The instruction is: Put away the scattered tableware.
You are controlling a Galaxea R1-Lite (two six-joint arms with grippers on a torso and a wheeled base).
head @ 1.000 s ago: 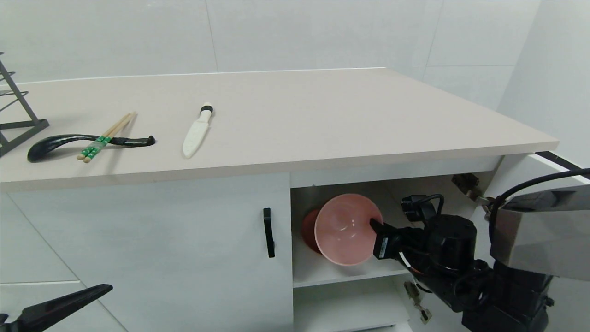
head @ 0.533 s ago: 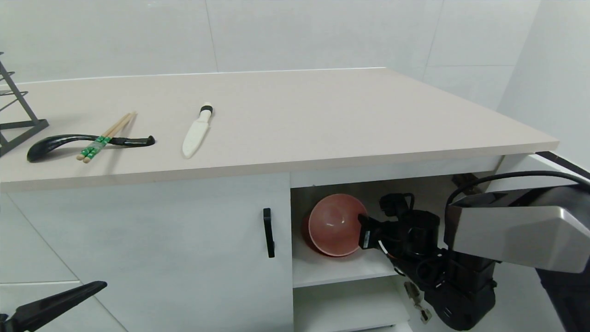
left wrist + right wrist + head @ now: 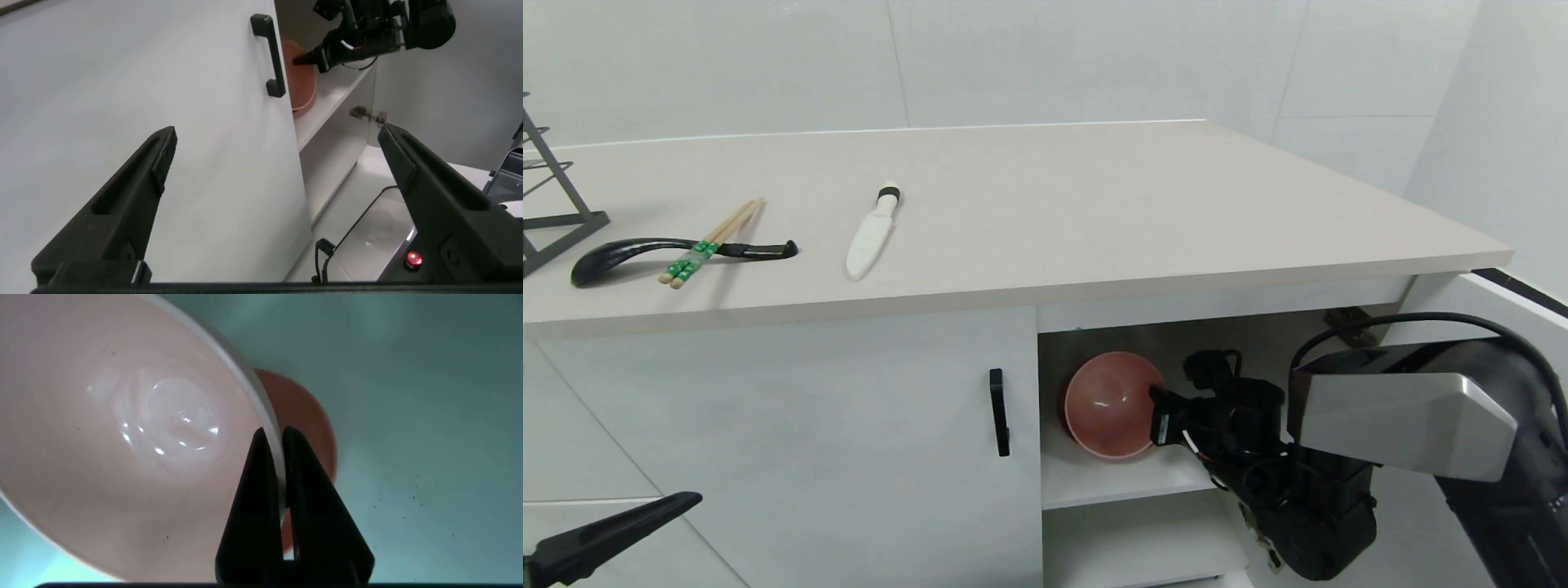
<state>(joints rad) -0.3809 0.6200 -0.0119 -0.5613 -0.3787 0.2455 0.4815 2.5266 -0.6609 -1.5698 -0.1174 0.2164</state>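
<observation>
My right gripper [image 3: 1158, 406] pinches the rim of a round pink plastic bowl [image 3: 1104, 402] tipped on edge, perhaps touching the white cupboard shelf [image 3: 1094, 482]. My left gripper [image 3: 278, 135] gapes empty.

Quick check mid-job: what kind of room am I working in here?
Most likely a kitchen or a kitchen mock-up: a tiled wall behind a long countertop with chopsticks, a black spoon and a white knife on it, and a cupboard shelf below, where the right claw holds a pink bowl.
</observation>
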